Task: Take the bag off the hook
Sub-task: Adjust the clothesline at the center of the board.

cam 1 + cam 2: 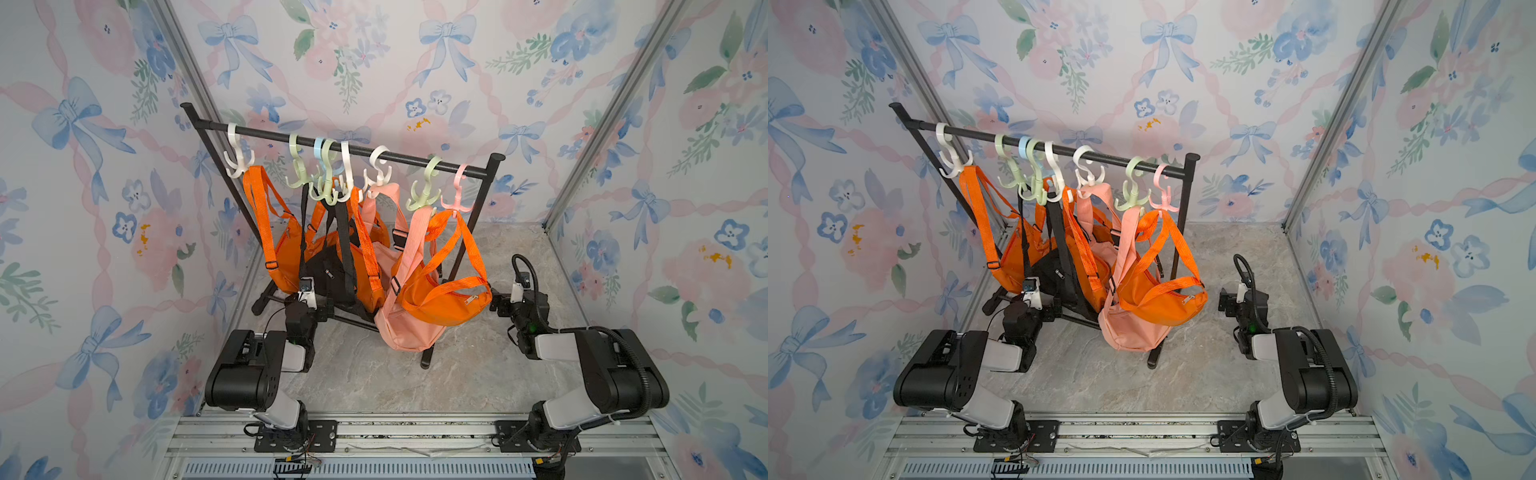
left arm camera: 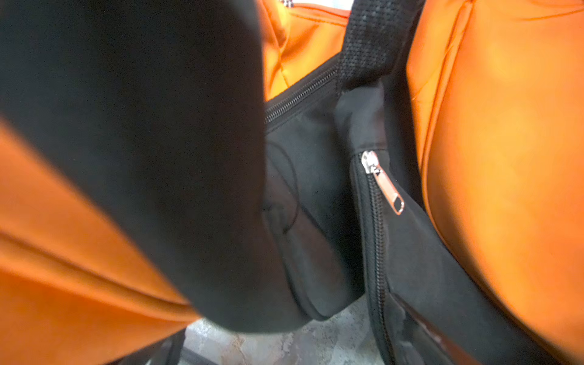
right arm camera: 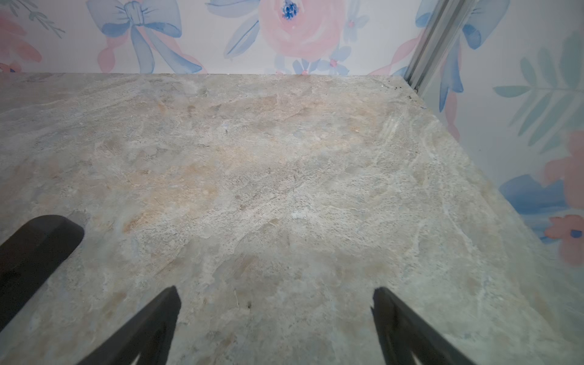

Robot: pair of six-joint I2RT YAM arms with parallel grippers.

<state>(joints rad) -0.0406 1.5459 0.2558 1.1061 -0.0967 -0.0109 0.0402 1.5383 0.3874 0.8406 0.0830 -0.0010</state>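
Observation:
Several bags hang by their straps from plastic hooks (image 1: 239, 160) on a black rack bar (image 1: 332, 143): orange ones, a black bag (image 1: 324, 266) and a pink bag (image 1: 407, 332). An orange bag (image 1: 444, 301) hangs from the pink hook (image 1: 457, 195) at the rack's right end. My left gripper (image 1: 322, 305) sits low in front of the black bag. In the left wrist view the black bag (image 2: 316, 158) and its silver zipper pull (image 2: 384, 183) fill the middle between orange bags. My right gripper (image 3: 276, 292) is open over bare table, right of the rack.
The rack's feet (image 1: 426, 361) rest on the marble table (image 1: 415, 386); one foot (image 3: 34, 252) lies close to my left gripper. Floral walls enclose the table on three sides. Bare tabletop lies in front of and to the right of the rack.

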